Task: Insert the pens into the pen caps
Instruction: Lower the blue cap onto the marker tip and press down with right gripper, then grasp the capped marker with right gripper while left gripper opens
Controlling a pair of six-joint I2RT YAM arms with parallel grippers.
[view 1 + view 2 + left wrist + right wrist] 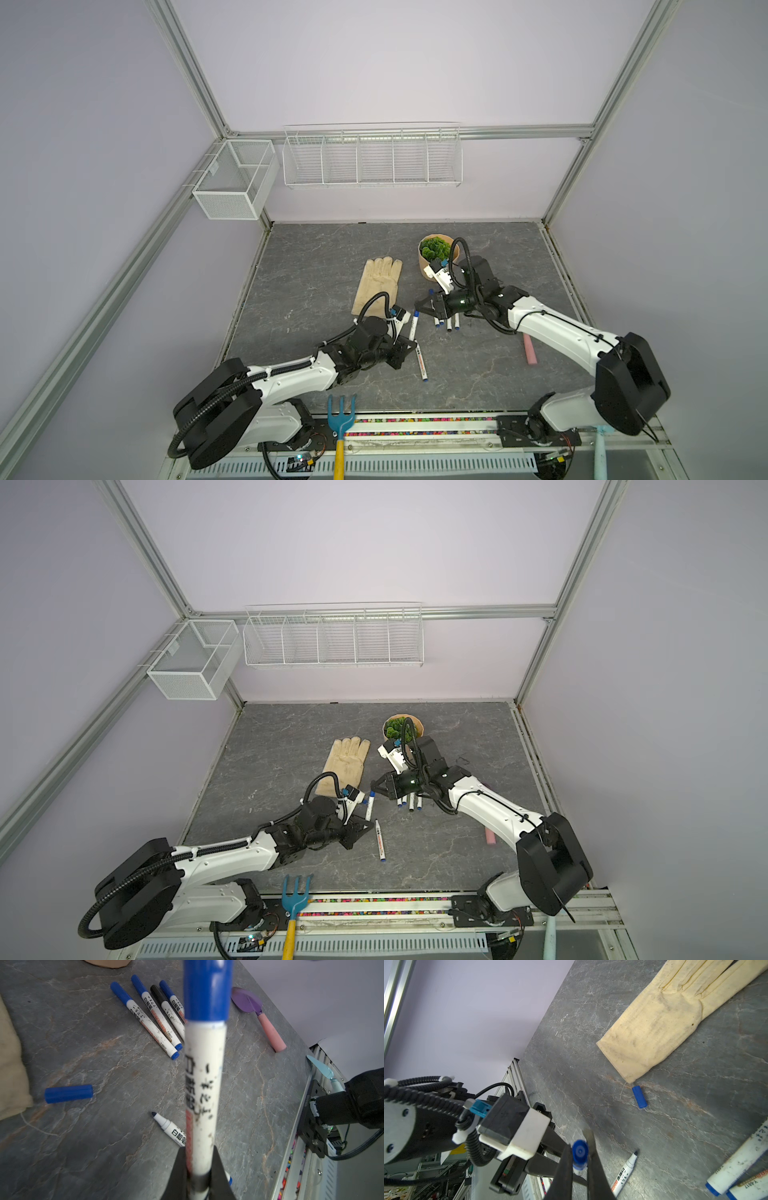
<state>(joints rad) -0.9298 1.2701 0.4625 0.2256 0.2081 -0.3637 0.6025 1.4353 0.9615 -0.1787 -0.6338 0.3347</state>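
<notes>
Clamping the tail end of a white pen, left gripper (199,1153) has its jaws narrow on the barrel; the held pen (204,1084) sticks out above the middle of the surface (83,1147), off the stone. Right gripper (579,1145) meets it from the far end, jaws pinched on the fitted cap (580,1152), the blue one sitting over the tip. The cap rim looks flush with the barrel, but it's too blurred to tell whether it's fully home

Four capped pens (158,1017), three blue and one black, lie side by side just right of centre, under the right arm. An uncapped pen (169,1129) lies below the held one, toward the near edge, tip bare. A loose blue cap (639,1097) lies just beside the cuff of the glove (664,1022), left of centre. So, as a judgement, one pair is left after this one

Risks:
- left grip is only on the tail, so a push off-axis from the right could swivel the pen or jam the cap crooked
- if the right arm pulls back before its jaws part, the cap may come off again
- a dropped pen would land on the uncapped pen and knock it around
- the loose cap is round and could roll when nudged, and a stray thread by the cuff may snag
</notes>
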